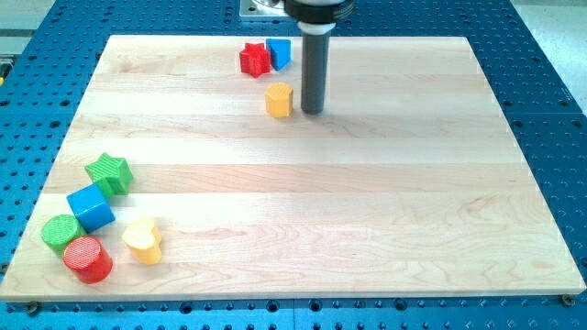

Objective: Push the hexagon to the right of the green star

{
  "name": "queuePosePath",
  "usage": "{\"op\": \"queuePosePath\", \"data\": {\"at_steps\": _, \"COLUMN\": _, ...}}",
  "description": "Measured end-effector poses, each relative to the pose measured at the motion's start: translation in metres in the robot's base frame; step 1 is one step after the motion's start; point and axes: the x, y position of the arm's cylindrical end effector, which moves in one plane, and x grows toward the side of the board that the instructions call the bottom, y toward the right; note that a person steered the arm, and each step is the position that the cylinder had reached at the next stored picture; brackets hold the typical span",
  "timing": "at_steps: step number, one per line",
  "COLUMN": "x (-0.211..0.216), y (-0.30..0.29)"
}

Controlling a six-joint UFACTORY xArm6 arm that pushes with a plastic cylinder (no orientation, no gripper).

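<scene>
Beside the yellow hexagon, my tip, rod upright.

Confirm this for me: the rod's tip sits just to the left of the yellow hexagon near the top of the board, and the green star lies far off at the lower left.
Not quite. In the camera view, my tip sits just to the right of the yellow hexagon, not its left. The rest holds: both are near the top of the board, and the green star lies far off at the lower left.
</scene>
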Motion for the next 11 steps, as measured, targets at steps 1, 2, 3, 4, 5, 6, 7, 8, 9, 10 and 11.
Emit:
{"op": "queuePosePath", "data": {"at_steps": 1, "x": -0.009, "y": -0.023}}
{"op": "queuePosePath", "data": {"at_steps": 2, "x": 0.038, "y": -0.076}}
{"op": "queuePosePath", "data": {"at_steps": 3, "x": 0.056, "y": -0.085}}
{"op": "queuePosePath", "data": {"at_steps": 4, "x": 0.011, "y": -0.083}}
{"op": "queuePosePath", "data": {"at_steps": 5, "x": 0.015, "y": -0.103}}
{"op": "queuePosePath", "data": {"at_steps": 6, "x": 0.068, "y": -0.114}}
{"op": "queuePosePath", "data": {"at_steps": 7, "x": 0.058, "y": -0.118}}
{"op": "queuePosePath", "data": {"at_steps": 8, "x": 0.061, "y": -0.138}}
{"op": "queuePosePath", "data": {"at_steps": 9, "x": 0.115, "y": -0.138}}
{"op": "queuePosePath", "data": {"at_steps": 10, "x": 0.154, "y": -0.134}}
{"op": "queuePosePath", "data": {"at_steps": 11, "x": 0.106, "y": -0.142}}
